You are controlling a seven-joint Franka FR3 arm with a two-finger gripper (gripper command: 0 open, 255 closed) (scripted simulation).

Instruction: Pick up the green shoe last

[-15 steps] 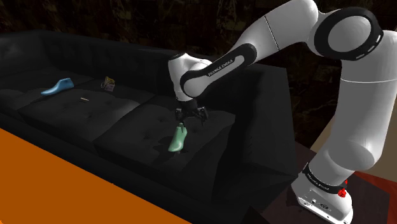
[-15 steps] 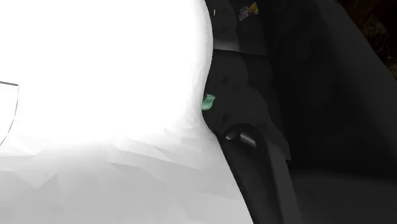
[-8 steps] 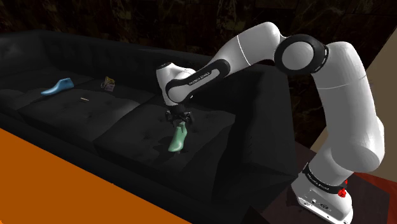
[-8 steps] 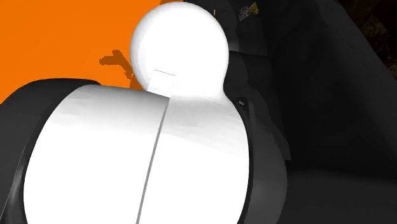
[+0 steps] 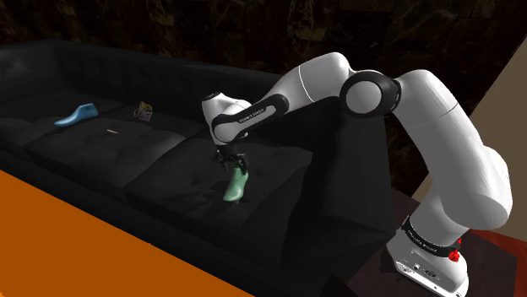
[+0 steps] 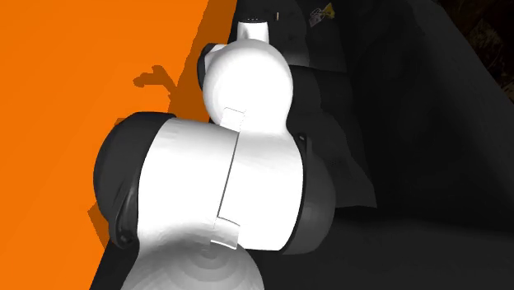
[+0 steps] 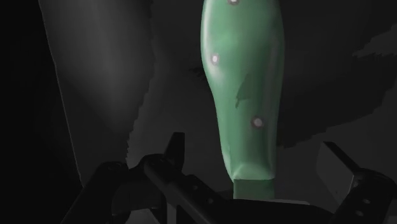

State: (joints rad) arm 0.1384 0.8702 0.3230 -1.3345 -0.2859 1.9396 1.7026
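Elbow of the arm (image 5: 363, 93) is dropping and folding toward the shoulder view's left compared with a second ago, and the wrist is sinking lower over the target. In the second exterior view the arm (image 6: 222, 189) is backing off the lens and uncovering the orange floor (image 6: 82, 99).

Black sofa (image 5: 101, 156) is carrying everything. Green shoe last (image 5: 236, 184) is sitting on the seat cushion nearest the stand, well apart from a blue last (image 5: 76, 114) lying on the far cushion.

Gripper (image 5: 230, 158) is hanging right at the green last's raised end. The other end is running down toward the sofa's front edge.

Wrist view: the last (image 7: 245, 83) is stretching straight away from the gripper (image 7: 251, 141), long axis in line with the hand. Fingers (image 7: 172, 156) are standing apart, one on each side of the narrow near end, neither seeming to touch it.

My read: closing across that narrow width is what's coming. The bite is looking shallow, so I'm expecting a little more descent first.
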